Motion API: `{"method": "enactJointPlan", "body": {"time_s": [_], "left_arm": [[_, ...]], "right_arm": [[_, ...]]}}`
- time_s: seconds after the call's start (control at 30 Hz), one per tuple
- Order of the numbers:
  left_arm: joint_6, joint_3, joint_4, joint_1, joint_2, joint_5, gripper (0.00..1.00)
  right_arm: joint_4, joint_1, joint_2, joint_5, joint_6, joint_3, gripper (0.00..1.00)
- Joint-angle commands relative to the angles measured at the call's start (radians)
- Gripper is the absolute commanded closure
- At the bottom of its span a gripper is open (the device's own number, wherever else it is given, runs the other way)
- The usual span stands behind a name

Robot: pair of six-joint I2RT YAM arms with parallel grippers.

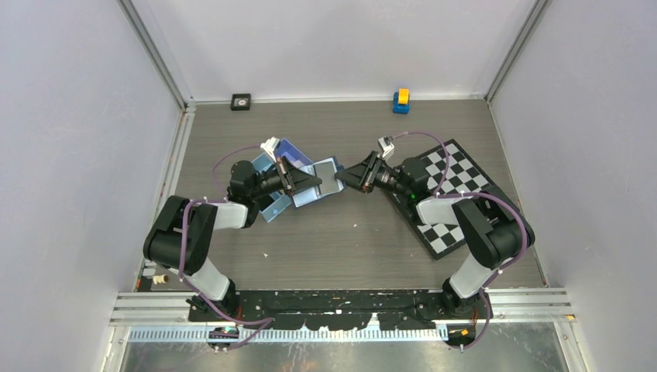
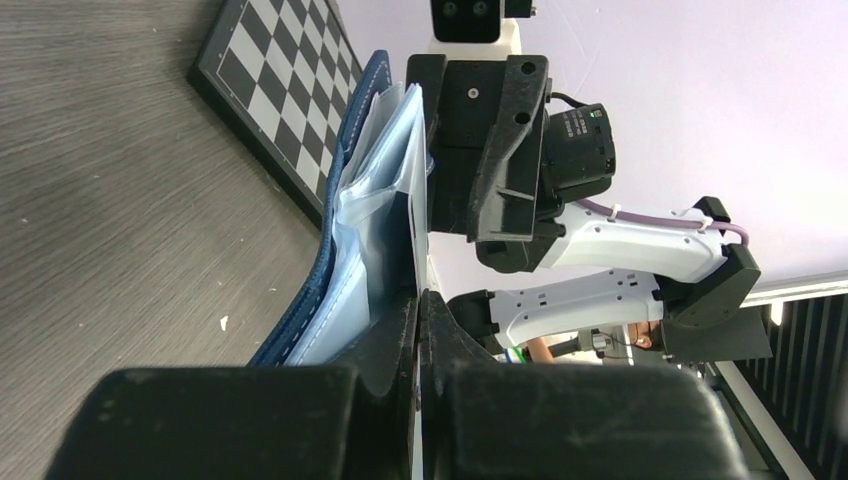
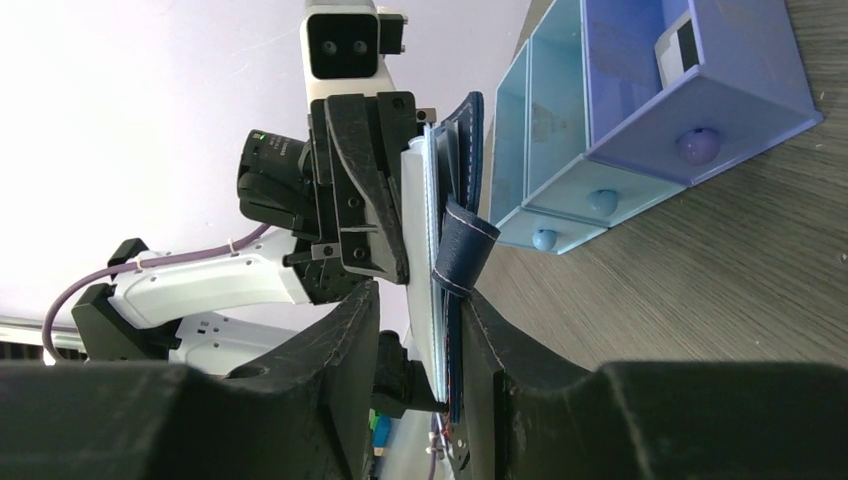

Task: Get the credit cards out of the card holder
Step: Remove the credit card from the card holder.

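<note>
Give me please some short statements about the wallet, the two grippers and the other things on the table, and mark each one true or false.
1. The left gripper is shut on the card holder. True.
2. The card holder lies alone on the table. False: it is between both grippers, and the right gripper has a finger on each side of it.
3. The chessboard lies under the right arm. True.
4. The compartment tray is red. False: it is blue.
5. The yellow-blue block stands on the chessboard. False: it stands by the far wall.
</note>
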State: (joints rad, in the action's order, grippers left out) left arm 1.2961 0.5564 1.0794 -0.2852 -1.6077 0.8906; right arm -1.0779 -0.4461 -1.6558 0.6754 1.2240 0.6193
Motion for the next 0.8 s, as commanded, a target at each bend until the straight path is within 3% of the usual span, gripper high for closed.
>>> {"method": "enactJointPlan", "body": {"time_s": [0.0, 0.13, 0.37, 0.57, 0.77], "left_arm": [[-0.023, 0.045, 0.024, -0.021, -0.006, 0.026, 1.0], [-0.022, 0.051, 0.024, -0.028, -0.012, 0.034, 1.0], [-0.021, 0.051, 0.024, -0.028, -0.013, 0.034, 0.97], [-0.02, 0.042, 0.038, -0.025, 0.005, 0.032, 0.78], [-0.005, 0.034, 0.07, -0.019, 0.011, 0.03, 0.81]], "right_arm": [[-0.01, -0.008, 0.014, 0.015, -0.021, 0.046, 0.61], [-0.018, -0.015, 0.0, 0.028, -0.009, 0.056, 0.63], [-0.017, -0.016, 0.003, 0.024, -0.007, 0.055, 0.9], [-0.022, -0.011, 0.004, 0.018, -0.001, 0.049, 0.92], [-0.083, -0.002, -0.023, 0.026, 0.043, 0.047, 0.92]]}}
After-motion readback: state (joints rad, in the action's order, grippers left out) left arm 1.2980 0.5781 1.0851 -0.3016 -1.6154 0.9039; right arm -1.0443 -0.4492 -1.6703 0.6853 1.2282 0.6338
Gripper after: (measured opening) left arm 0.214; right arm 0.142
